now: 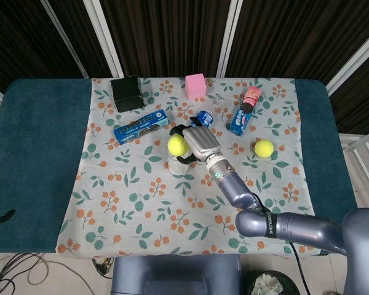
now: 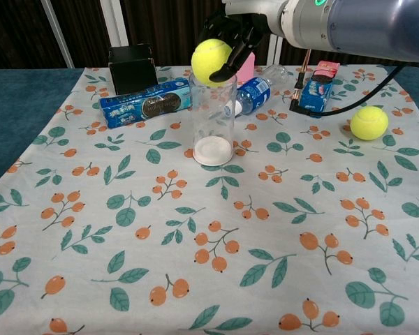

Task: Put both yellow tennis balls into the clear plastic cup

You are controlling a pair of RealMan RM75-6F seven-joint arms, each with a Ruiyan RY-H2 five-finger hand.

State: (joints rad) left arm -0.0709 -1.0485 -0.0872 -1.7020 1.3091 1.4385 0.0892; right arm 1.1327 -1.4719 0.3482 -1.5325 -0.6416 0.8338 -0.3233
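Tennis ball sits at the mouth of the clear plastic cup, pinched in the right robot hand. To finish this step well, I would centre the ball over the rim, hold the wrist steady, and let the fingers part gently so the tall cup is not knocked over. The left robot hand is partly in sight at the left edge of the head view.

Counted: two tennis balls, the second lying on the surface well to the right; one cup; one water bottle; one pink block; one black box; two biscuit packets.
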